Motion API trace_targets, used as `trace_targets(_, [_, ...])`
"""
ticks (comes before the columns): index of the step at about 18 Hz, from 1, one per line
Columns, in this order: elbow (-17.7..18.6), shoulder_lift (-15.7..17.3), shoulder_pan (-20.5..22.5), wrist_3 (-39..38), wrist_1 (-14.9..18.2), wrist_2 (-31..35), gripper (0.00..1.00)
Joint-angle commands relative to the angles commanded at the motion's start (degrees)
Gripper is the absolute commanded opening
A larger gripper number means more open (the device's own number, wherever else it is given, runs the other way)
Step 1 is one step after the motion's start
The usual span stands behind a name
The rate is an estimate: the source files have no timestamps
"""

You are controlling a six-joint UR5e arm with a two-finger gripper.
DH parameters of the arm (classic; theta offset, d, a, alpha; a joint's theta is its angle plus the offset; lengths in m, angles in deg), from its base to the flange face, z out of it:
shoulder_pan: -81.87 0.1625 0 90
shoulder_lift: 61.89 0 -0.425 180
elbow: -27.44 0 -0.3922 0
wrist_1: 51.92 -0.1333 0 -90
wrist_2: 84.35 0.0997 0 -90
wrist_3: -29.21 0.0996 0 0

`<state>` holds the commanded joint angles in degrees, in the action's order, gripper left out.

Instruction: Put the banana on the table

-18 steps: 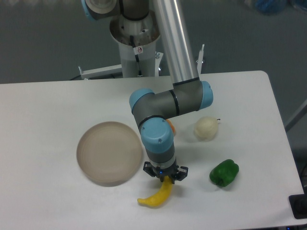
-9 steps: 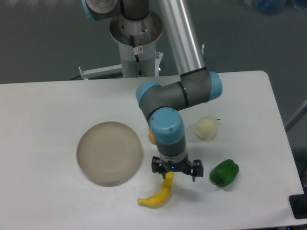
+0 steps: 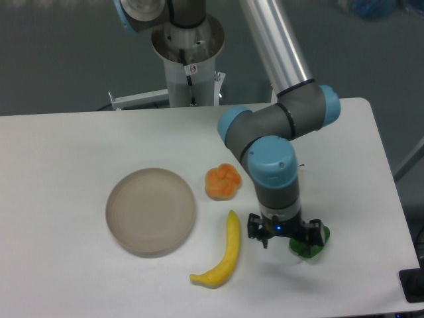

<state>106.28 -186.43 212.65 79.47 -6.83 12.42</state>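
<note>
- Change since a second ago: the gripper (image 3: pixel 283 233) has left the banana (image 3: pixel 224 254) and travelled right, uncovering the orange fruit (image 3: pixel 224 182) and now hiding most of the green pepper (image 3: pixel 311 244); the pale round item seen earlier sits out of sight behind the arm.
- Banana: lying flat on the table (image 3: pixel 79 146), curved, stem end up, free of any grip; just right of the plate (image 3: pixel 151 211), below the orange fruit, not touching either.
- Gripper: fingers spread apart, nothing between them; held off to the banana's right, beside it but clear.
- Reading: the fruit rests on bare tabletop rather than on the plate, so the placement looks done; the sideways offset suggests a retreat that avoids nudging it.
</note>
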Motion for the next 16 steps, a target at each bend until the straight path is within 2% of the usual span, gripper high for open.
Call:
trace_targets(7, [0.1,0.3,3.2,14.7,-0.4,0.1,1.00])
trace_targets(16, [0.1,0.3,5.1,17.2,-0.5,0.0,1.00])
